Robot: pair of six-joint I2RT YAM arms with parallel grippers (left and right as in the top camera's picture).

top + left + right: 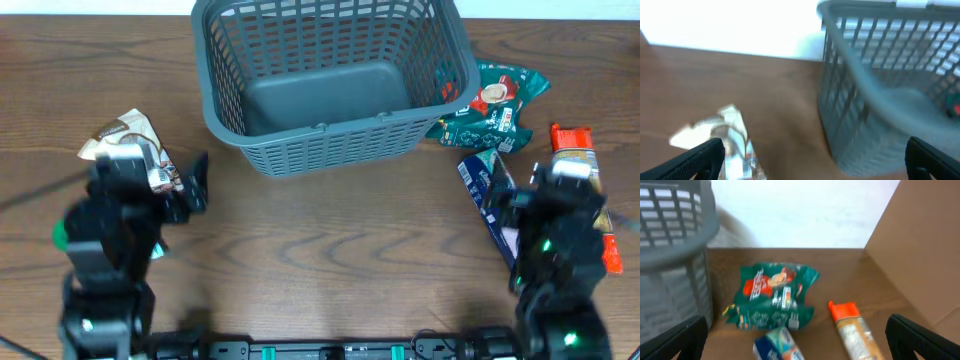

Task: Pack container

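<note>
The container (330, 145), a dark grey lattice basket, stands empty at the back middle of the table. A silver and brown packet (125, 132) lies to its left, under my left gripper (155, 185), which is open with nothing between its fingers. In the left wrist view the packet (725, 135) lies by the left finger (695, 160) and the basket (880, 100) is ahead on the right. My right gripper (555, 195) hangs open over a blue packet (780, 347) and an orange-capped packet (855, 330). A green packet (772, 297) lies beyond them, beside the basket.
A brown cardboard surface (920, 255) rises at the right edge of the right wrist view. A white wall runs behind the table. The green packet (490, 110) lies near the basket's right wall.
</note>
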